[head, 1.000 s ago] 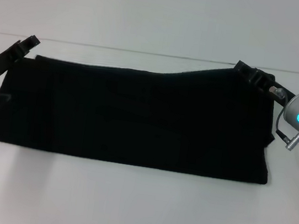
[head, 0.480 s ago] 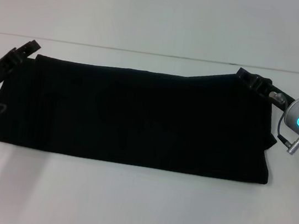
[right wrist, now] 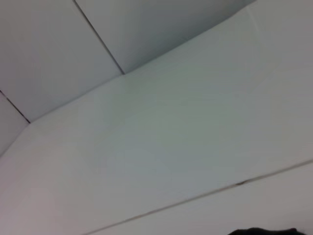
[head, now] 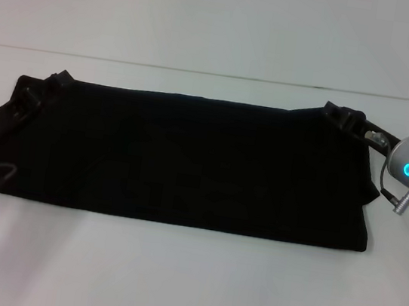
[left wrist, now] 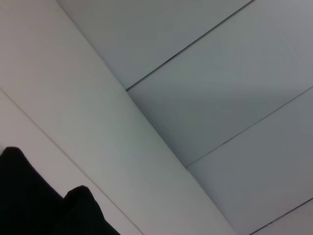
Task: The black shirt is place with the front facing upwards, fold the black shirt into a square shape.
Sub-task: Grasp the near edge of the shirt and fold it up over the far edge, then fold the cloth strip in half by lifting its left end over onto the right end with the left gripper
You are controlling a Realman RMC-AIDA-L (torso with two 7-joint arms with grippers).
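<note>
Left tool (head: 33,95) lower, over black shirt (head: 188,162)

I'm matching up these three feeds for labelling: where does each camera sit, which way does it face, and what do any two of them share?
Head view: on the robot's head, looking forward and down at the white table and the large black cloth shirt; the left gripper and right gripper sit at the shirt's far corners.
Left wrist view: on the left arm, facing the pale panelled wall; no fingers show.
Right wrist view: on the right arm, facing similar panels; no fingers show.
Shared: a black shape at the left wrist view's edge is probably the shirt.
</note>
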